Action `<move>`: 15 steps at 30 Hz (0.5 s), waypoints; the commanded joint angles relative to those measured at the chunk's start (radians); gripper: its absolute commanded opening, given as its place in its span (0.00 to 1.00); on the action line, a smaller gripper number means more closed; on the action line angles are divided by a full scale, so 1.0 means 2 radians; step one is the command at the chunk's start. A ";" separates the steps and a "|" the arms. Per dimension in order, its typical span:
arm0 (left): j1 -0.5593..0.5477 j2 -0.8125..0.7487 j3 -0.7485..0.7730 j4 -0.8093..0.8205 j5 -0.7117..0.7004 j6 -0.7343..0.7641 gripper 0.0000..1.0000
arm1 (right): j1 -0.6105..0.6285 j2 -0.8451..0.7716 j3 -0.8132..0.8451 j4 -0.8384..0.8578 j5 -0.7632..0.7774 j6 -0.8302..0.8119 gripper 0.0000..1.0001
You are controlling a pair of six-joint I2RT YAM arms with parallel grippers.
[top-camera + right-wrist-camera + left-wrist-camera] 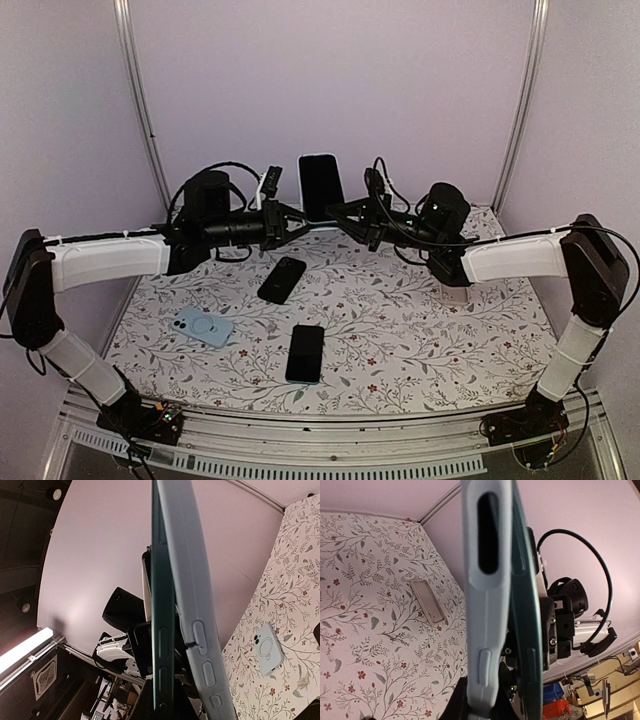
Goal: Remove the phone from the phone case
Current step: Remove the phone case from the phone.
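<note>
above the table point(410, 335), upright phone point(320, 183) gripped by left gripper point(297, 224) and right gripper point(340, 213)

Dark phone point(320, 185) upright in midair, partly out of pale case point(485, 605)

Soft, even light with faint shadows; the phone case point(487, 610) looms slightly blurred in both wrist views.

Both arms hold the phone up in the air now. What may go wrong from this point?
1. The phone seems partly out of the case, high above the table. If a grip slips, it may fall, perhaps onto the dark phone below.
2. The left end effector and right end effector are shut very near each other, so pulling apart may make them collide.
</note>
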 commanded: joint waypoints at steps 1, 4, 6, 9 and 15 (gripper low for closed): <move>0.012 -0.021 0.019 -0.043 -0.131 0.023 0.00 | 0.011 0.000 0.020 0.036 -0.041 -0.005 0.00; 0.016 -0.022 0.020 -0.053 -0.159 0.025 0.00 | 0.011 0.003 0.026 0.030 -0.050 -0.006 0.00; 0.017 -0.021 0.020 -0.057 -0.173 0.027 0.00 | 0.012 0.005 0.029 0.026 -0.055 -0.006 0.00; 0.019 -0.021 0.020 -0.057 -0.185 0.028 0.00 | 0.012 0.005 0.031 0.021 -0.058 -0.007 0.00; 0.027 -0.029 0.022 -0.063 -0.196 0.033 0.00 | 0.013 0.003 0.030 0.003 -0.063 -0.015 0.00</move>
